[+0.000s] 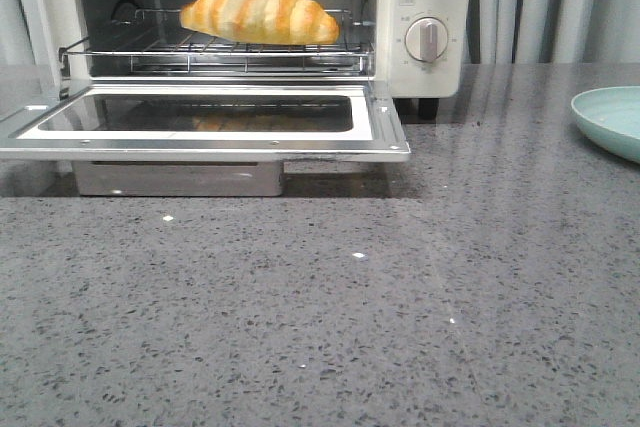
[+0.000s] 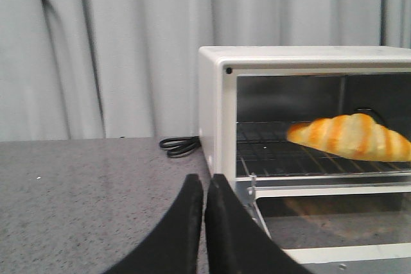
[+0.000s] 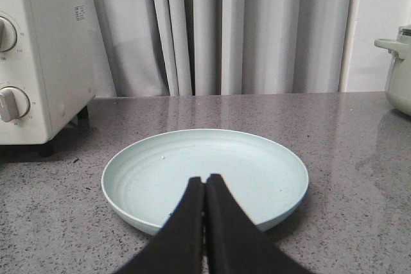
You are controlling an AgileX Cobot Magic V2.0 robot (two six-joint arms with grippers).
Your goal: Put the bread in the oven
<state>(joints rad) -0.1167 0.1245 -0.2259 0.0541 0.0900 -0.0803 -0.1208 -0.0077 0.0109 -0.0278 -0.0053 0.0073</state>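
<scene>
The bread [image 1: 262, 10], a golden-orange croissant with cream stripes, lies on the wire rack inside the oven [image 1: 425, 7]. The oven door [image 1: 200, 117] hangs open flat toward me. The left wrist view shows the bread [image 2: 352, 137] on the rack from the oven's [image 2: 215, 94] left side. My left gripper [image 2: 204, 181] is shut and empty, just outside the oven's left front corner. Over a pale green plate [image 3: 257, 171], my right gripper [image 3: 205, 181] is also shut and empty. Neither gripper shows in the front view.
The pale green plate [image 1: 612, 119] sits at the right edge of the grey counter. A black power cord [image 2: 181, 145] lies coiled left of the oven. A pale green pot [image 3: 399, 68] stands further right. Grey curtains hang behind.
</scene>
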